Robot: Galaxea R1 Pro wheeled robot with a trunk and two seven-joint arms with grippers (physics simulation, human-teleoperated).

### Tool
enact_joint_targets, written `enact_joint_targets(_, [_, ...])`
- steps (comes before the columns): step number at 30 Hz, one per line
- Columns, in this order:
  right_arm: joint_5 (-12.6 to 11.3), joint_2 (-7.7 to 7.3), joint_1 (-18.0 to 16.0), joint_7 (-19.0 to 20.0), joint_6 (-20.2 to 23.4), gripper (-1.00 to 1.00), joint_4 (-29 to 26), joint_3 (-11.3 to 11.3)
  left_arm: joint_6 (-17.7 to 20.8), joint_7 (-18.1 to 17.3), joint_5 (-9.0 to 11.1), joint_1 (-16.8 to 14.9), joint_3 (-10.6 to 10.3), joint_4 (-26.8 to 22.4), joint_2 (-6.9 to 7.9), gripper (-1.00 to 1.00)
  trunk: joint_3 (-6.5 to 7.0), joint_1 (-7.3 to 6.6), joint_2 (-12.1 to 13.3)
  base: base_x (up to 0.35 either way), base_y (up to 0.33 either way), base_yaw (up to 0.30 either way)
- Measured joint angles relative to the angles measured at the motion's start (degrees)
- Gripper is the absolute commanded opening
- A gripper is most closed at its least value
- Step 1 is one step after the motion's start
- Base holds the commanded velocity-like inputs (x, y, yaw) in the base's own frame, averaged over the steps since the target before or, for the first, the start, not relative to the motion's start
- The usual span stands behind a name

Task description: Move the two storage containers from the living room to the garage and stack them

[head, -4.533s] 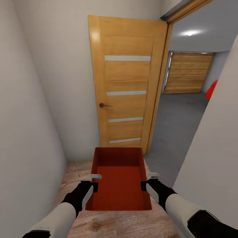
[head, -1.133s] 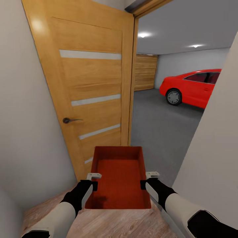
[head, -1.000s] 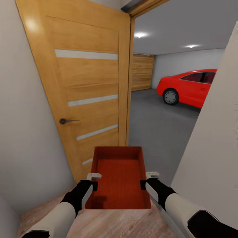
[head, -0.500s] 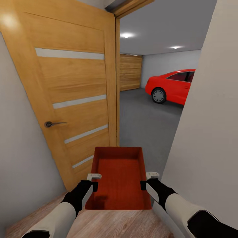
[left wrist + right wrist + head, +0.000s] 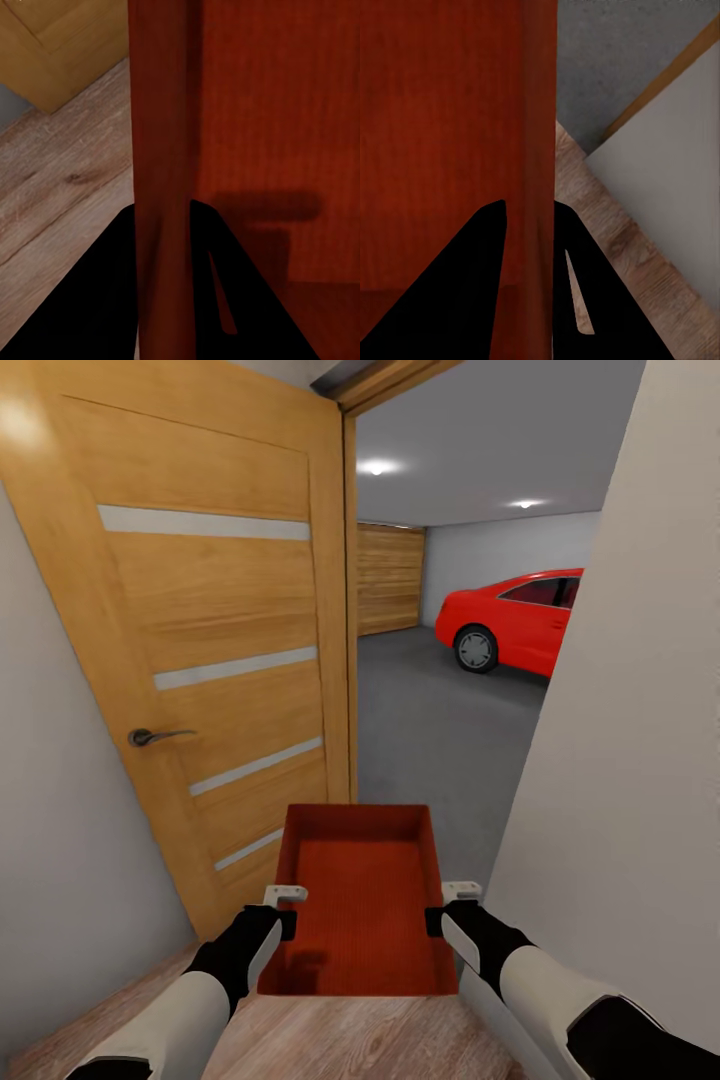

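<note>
I carry one orange-red storage container (image 5: pixel 360 905) in front of me, held level above the light wood plank flooring (image 5: pixel 330 1040). My left gripper (image 5: pixel 287 909) is shut on its left wall (image 5: pixel 161 150), one finger on each side. On its right wall (image 5: pixel 531 112) my right gripper (image 5: pixel 448 906) is shut in the same way. The bin is empty inside. Through the doorway ahead lies the garage with its dark grey concrete floor (image 5: pixel 430 730). The second container is out of view.
An open honey-wood door (image 5: pixel 200 650) with frosted strips and a dark handle (image 5: pixel 150 737) stands close on the left. A white wall corner (image 5: pixel 620 760) crowds the right side. A glossy red car (image 5: pixel 510 620) is parked deep in the garage, before a wooden garage door (image 5: pixel 388 578).
The whole view has shifted: the door and car slid leftward and the doorway drew nearer as I moved. Both grippers keep their hold on the bin unchanged.
</note>
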Motion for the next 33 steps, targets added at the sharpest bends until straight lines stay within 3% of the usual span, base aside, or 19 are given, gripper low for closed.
enact_joint_targets(17, [0.1, -0.04, 0.0, 0.0, 0.0, -1.00, -0.2, -0.1, 0.0, 0.0, -0.1, 0.0, 0.1, -0.1, -0.02, -1.00, 0.00, 0.00, 0.0, 0.004, 0.003, -0.001])
enact_joint_targets(33, [0.0, -0.08, 0.0, -0.3, 0.1, -1.00, -0.8, 0.0, -0.1, 0.0, 0.0, 0.0, 0.0, -0.6, 0.05, -1.00, 0.00, 0.00, 0.0, 0.143, 0.176, 0.000])
